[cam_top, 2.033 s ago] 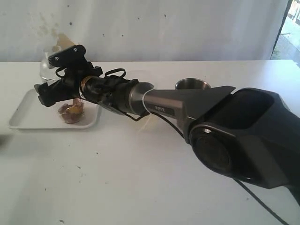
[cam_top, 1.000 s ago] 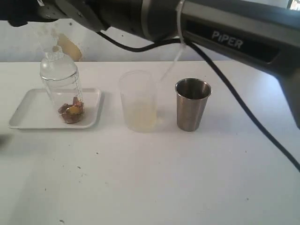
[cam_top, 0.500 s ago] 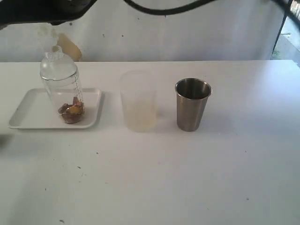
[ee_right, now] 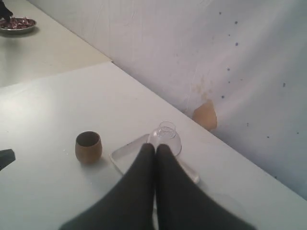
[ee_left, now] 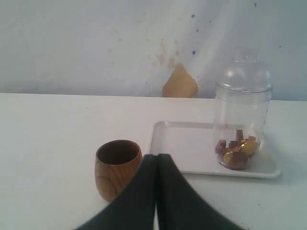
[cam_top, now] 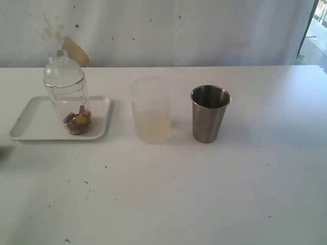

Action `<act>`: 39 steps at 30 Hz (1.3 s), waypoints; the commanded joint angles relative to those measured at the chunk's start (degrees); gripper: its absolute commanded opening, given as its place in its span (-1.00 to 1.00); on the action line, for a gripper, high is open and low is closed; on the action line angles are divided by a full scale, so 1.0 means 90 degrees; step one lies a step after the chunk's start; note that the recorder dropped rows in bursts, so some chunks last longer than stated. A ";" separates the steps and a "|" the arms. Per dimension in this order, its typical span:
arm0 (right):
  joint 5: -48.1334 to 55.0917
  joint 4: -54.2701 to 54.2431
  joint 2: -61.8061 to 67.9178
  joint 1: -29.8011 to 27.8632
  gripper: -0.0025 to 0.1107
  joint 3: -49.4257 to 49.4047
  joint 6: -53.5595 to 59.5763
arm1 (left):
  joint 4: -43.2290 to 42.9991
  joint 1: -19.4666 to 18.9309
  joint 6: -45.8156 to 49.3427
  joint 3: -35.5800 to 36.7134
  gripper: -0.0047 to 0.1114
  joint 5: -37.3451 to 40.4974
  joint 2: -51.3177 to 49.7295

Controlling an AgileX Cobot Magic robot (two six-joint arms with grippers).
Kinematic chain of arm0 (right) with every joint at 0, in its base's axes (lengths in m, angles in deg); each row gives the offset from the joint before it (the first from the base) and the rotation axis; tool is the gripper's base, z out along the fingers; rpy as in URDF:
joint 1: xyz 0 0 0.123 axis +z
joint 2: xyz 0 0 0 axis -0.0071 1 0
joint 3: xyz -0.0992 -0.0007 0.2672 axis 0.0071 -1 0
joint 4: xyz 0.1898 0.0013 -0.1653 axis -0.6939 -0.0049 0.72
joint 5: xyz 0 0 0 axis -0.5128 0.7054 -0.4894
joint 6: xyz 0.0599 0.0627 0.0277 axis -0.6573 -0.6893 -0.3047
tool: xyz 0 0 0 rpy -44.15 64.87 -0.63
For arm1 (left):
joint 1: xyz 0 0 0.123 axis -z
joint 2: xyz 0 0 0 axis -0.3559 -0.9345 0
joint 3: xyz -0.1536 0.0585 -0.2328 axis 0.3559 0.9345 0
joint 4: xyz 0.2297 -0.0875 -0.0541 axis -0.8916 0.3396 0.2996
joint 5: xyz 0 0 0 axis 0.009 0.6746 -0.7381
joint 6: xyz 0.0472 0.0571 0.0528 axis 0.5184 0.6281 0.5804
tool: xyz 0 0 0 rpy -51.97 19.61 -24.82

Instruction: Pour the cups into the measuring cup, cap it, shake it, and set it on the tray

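Right arm is gone from the exterior view: two seconds back it lay across the table with its tool at the measuring cup (cam_top: 69,99); now neither arm shows there. Measuring cup stands upright on the tray (cam_top: 30,122), domed cap (cam_top: 63,71) seated, brown and gold pieces settled at the bottom. Frosted cup (cam_top: 150,109) and steel tumbler (cam_top: 209,113) stand off the tray, well apart from it. Right gripper (ee_right: 156,147): fingers pressed together, nothing between them, high over the table, looking down on the capped cup from above. Left gripper (ee_left: 157,157): also closed on nothing, well above the tabletop; wooden cup (ee_left: 118,167) sits just beside its tips and looks empty. From my left tool the measuring cup lies ahead and off to one side, beyond the wooden cup, long axis vertical. Judgement: the left arm is the nearer of the two, though the right has the clear line from overhead. Judgement: pour, cap, shake and placement all appear done, so nothing calls for a new grasp; any coming move is a retreat, and the thing to mind is clearing the tall, top-heavy cup without brushing it.
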 commanded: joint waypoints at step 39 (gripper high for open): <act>0.1938 0.0128 -0.7159 -0.0282 -0.96 -0.2432 0.0073 | 0.0029 0.0001 -0.0012 0.0029 -0.91 -0.0027 0.0033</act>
